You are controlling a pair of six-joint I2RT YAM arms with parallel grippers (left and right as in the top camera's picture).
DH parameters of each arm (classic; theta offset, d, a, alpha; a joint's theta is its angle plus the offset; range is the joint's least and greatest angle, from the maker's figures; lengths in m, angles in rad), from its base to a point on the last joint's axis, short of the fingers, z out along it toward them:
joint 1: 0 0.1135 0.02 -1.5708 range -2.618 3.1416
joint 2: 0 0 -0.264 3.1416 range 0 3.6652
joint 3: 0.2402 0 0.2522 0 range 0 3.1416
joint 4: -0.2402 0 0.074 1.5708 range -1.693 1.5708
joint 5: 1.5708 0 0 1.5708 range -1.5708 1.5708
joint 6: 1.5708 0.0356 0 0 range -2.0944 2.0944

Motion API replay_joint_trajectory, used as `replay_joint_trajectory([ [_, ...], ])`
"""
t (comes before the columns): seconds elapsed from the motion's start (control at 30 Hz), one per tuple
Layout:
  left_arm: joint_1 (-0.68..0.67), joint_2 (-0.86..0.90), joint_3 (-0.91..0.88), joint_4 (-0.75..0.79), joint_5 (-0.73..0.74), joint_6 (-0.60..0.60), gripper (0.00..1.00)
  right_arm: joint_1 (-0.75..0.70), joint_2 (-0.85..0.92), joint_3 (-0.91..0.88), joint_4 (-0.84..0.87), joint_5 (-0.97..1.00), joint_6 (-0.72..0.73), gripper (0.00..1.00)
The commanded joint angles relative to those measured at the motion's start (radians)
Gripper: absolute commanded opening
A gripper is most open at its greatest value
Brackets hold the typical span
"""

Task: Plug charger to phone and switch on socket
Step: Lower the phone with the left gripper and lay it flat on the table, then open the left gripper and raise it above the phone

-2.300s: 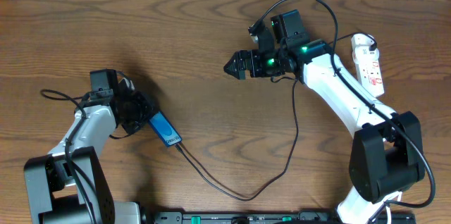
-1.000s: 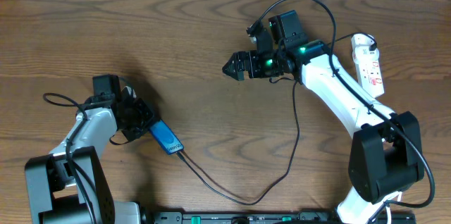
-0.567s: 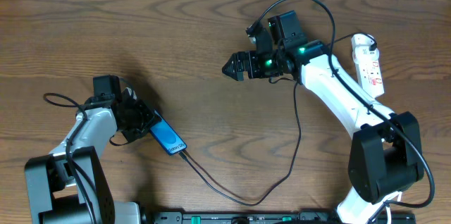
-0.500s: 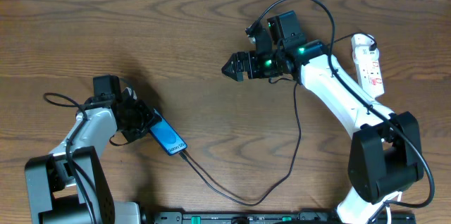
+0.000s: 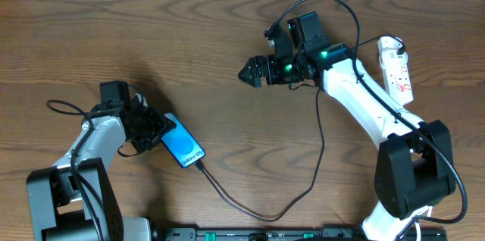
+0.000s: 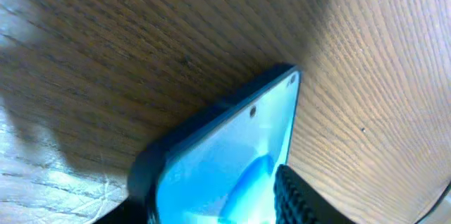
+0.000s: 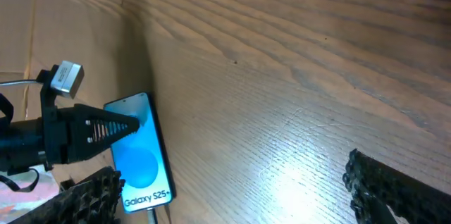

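Overhead, left pincer (image 5: 159,131) releases the phone (image 5: 184,148), right pincer (image 5: 246,72) gapes empty; a slipping phone could tug the charger (image 5: 214,183) plug loose.

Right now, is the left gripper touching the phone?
Touching. The left gripper rests on it: the left wrist view shows a ridged pad on the phone screen.
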Motion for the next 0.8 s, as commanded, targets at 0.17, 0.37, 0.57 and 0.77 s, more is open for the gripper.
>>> replay_joint_trajectory([
  [0.17, -0.002, -0.013, -0.004, -0.003, -0.015, 0.006, 0.54, 0.005, -0.028, 0.009, -0.003, 0.002, -0.019, 0.99],
  [0.37, -0.002, -0.013, -0.004, -0.002, -0.015, 0.006, 0.75, 0.005, -0.028, 0.009, -0.003, 0.002, -0.019, 0.99],
  [0.57, -0.002, -0.013, -0.004, -0.006, -0.04, 0.019, 0.93, 0.005, -0.028, 0.009, -0.003, 0.002, -0.019, 0.99],
  [0.77, -0.002, -0.021, 0.033, -0.075, -0.042, 0.109, 0.93, 0.005, -0.028, 0.009, -0.003, 0.021, -0.02, 0.99],
])
